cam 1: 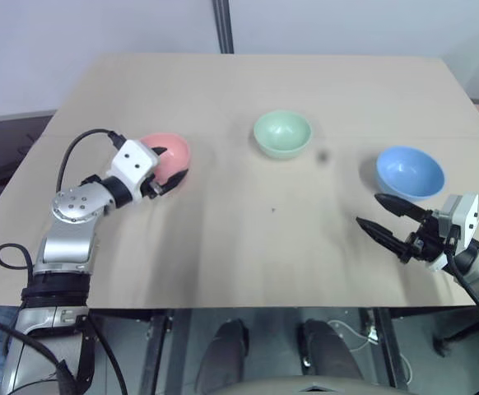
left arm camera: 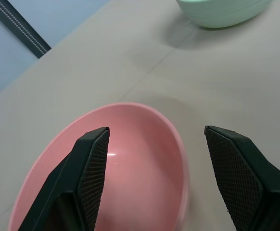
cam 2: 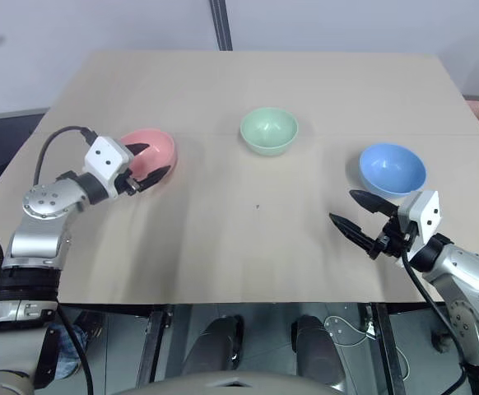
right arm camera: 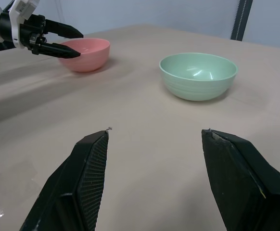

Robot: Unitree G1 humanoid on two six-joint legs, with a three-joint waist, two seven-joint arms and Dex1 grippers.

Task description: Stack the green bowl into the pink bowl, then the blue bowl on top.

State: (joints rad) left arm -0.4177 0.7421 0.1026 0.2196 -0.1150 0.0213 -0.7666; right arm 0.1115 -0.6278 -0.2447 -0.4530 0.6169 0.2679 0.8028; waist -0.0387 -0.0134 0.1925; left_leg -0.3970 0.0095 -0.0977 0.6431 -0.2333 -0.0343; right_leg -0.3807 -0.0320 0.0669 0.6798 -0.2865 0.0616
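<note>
Risk, as judged: pink bowl at table's left could be tipped or shoved if jaws are shut now, since left gripper, jaws apart, straddles its near rim w/ one finger inside and one outside, nothing clamped yet. Green bowl sits far-centre, blue bowl at right, all three well apart, so wide bare table is left for moves. Right gripper, jaws apart and empty, is held just near of blue bowl, close to the table's near-right edge, where a knock could be caused.

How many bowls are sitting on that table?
3, all apart on the table: the pink bowl on the left at the left gripper, the green bowl in the middle, the blue bowl on the right.
</note>
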